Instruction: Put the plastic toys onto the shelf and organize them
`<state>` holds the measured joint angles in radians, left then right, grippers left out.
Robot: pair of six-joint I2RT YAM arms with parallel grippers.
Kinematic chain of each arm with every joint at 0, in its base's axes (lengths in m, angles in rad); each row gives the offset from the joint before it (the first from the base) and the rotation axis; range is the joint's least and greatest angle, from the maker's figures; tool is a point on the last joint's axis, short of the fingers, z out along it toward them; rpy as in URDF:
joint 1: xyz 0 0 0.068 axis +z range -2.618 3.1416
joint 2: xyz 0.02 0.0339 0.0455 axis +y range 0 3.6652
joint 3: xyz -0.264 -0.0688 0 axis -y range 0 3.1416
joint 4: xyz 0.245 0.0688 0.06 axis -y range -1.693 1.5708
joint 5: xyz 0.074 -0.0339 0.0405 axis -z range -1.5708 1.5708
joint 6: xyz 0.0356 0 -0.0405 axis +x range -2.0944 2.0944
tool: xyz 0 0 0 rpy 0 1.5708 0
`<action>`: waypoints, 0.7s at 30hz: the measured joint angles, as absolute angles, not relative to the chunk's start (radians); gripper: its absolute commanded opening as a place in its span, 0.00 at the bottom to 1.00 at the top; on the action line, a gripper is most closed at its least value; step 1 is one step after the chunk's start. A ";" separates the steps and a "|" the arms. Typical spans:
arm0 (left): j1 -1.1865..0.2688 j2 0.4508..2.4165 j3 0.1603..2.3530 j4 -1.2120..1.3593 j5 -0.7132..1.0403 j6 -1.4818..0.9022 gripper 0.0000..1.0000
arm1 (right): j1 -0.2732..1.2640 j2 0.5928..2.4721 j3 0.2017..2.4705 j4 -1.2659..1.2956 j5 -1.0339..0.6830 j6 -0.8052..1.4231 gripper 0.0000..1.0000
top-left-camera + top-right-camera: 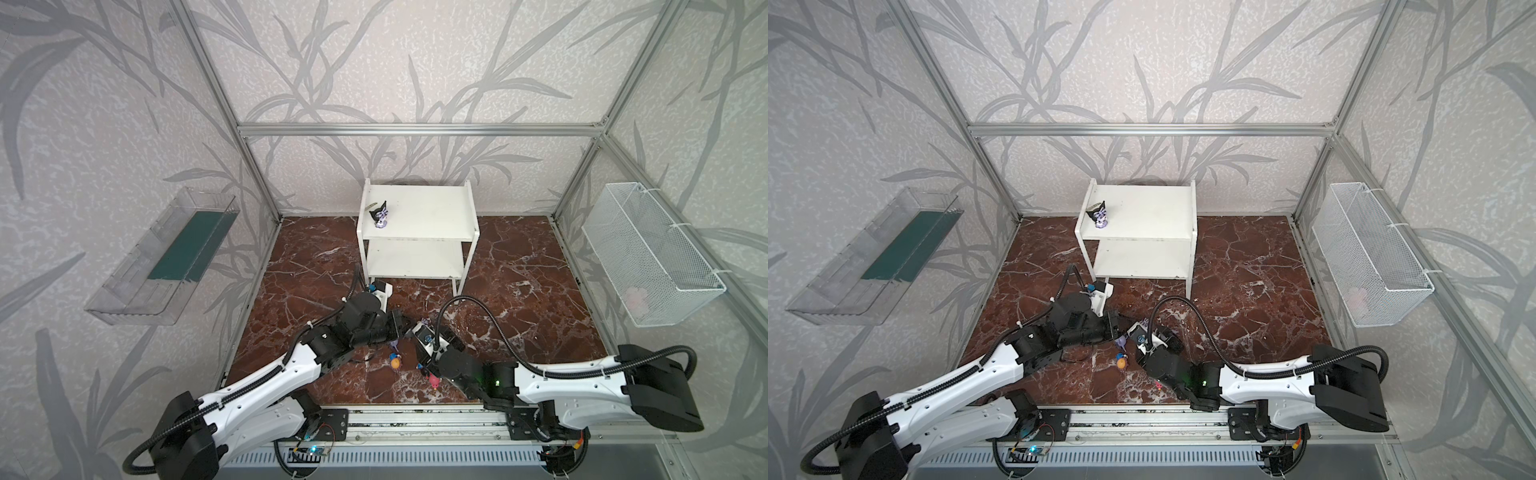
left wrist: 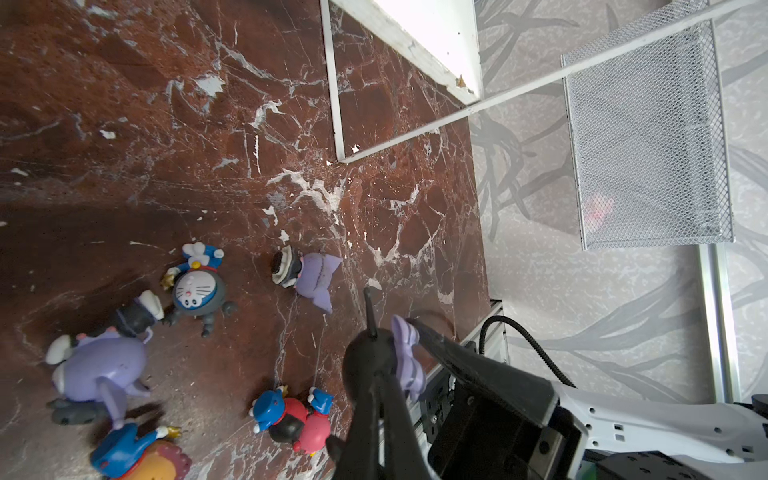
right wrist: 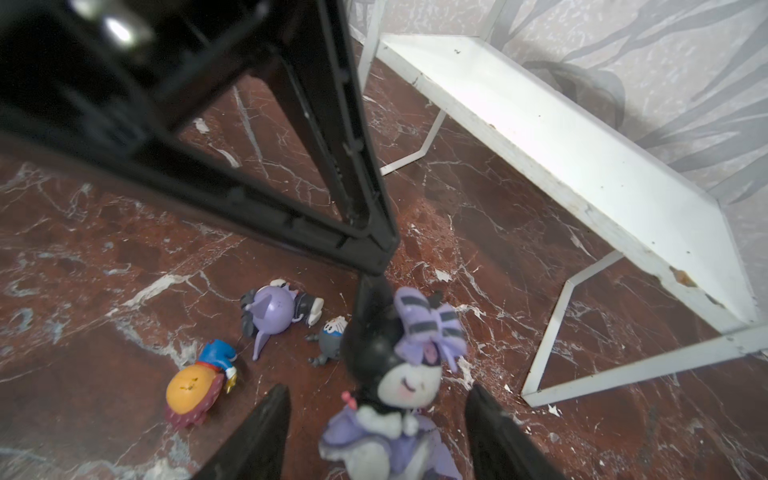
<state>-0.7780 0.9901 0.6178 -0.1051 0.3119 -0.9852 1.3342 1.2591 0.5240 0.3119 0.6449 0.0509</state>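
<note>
Black-headed toy [image 3: 399, 374] is pinched by left jaws, right jaws parted.

- The shelf [image 1: 428, 208], white and two-tiered, is standing at the back of the worktop [image 1: 519, 291]; a black figurine [image 1: 380, 215] is resting on its top board, near one side rail;
- a bow-wearing black figurine [image 3: 390, 365] is hanging pinched at the head in the left jaws;
- a lavender figurine [image 2: 99, 370], a second lavender figurine [image 2: 316, 274], a grey-headed toy [image 2: 198, 291], an orange-headed toy [image 3: 187, 388] and a black-red toy [image 2: 299, 419] are lying toppled on the worktop.
</note>
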 measured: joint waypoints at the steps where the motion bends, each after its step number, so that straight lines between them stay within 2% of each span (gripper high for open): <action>1: -0.778 0.988 0.618 -0.110 0.311 -0.971 0.00 | 1.326 1.240 0.521 0.303 0.612 0.056 0.81; 4: -0.778 0.980 0.618 -0.137 0.305 -0.930 0.00 | 1.275 1.162 0.519 0.267 0.468 0.085 0.87; 11: -0.778 0.951 0.618 -0.184 0.305 -0.826 0.00 | 1.069 1.015 0.514 0.237 0.093 0.209 0.89; 16: -0.778 0.926 0.618 -0.194 0.327 -0.757 0.00 | 0.947 1.035 0.528 0.209 -0.127 0.289 0.89; 21: -0.778 0.891 0.618 -0.198 0.347 -0.704 0.00 | 0.918 1.117 0.585 0.158 -0.246 0.324 0.87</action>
<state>-0.7780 0.8909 0.6178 -0.1978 0.3466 -0.7040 0.9176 1.1168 0.5850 0.1581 -0.2462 0.3244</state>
